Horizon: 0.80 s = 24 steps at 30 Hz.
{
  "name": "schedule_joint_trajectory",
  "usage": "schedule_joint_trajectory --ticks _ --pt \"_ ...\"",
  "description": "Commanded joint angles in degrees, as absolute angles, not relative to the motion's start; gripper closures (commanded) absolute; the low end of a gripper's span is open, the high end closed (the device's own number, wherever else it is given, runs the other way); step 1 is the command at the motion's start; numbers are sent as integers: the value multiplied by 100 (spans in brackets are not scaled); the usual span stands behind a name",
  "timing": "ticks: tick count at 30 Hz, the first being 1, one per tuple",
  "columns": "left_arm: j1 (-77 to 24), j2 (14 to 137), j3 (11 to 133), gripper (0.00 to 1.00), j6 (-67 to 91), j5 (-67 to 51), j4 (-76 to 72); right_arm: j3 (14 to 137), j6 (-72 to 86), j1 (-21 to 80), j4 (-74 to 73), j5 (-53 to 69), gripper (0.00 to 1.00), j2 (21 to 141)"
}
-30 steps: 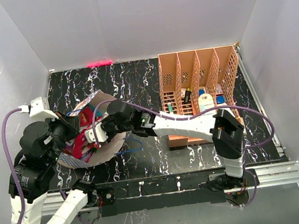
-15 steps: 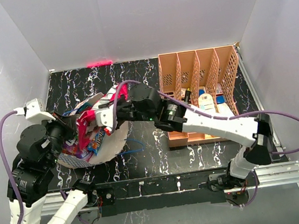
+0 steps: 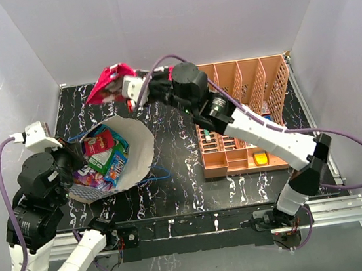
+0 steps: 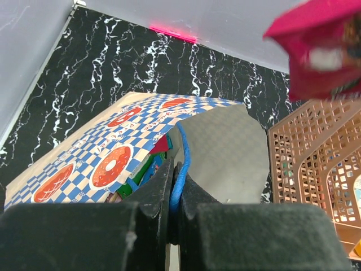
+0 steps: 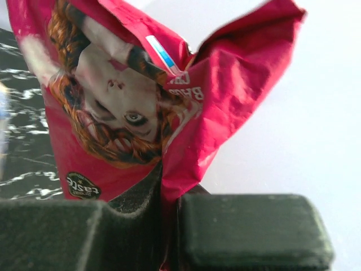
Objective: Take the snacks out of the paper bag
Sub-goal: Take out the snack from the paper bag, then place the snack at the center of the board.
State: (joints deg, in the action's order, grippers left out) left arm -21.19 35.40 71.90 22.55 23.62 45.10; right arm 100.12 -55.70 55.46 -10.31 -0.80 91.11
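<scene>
The paper bag [image 3: 137, 151] stands open and upright at the left of the table, its checkered band [image 4: 107, 152] facing my left wrist camera. Several snacks [image 3: 105, 159], red, green, blue and purple, sit in its mouth. My left gripper [image 4: 174, 180] is shut on the bag's blue cord handle [image 4: 181, 158] and holds the bag open. My right gripper [image 3: 127, 88] is shut on a pink-red snack packet [image 3: 107, 82] and holds it high above the table's far left part, well clear of the bag. The packet fills the right wrist view [image 5: 130, 96].
A peach slotted organizer [image 3: 241, 111] with small bottles and boxes stands at the right. A blue cord [image 3: 156, 175] trails on the black marbled tabletop [image 3: 173, 182] by the bag. White walls enclose the table on three sides.
My right gripper pulled the pink-red packet out of the bag and lifted it up and toward the back wall. The left gripper kept hold of the handle.
</scene>
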Motion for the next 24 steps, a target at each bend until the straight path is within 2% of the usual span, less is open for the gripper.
schedule_joint_trajectory --ticks 1,12,18,24 --pt "-2127 3539 7541 100 2013 2642 4457 10970 -5759 5050 -351 -526 93 9707" --pt "-2128 3658 7954 100 1435 3250 4517 11903 -5996 4266 462 -698 93 11876" --pt "-2127 3689 8082 100 1169 3546 4624 12594 -6347 4167 646 -1287 93 13083" --pt "-2130 3703 8110 100 1212 3466 4656 12284 -7146 4153 1108 -1831 93 13634"
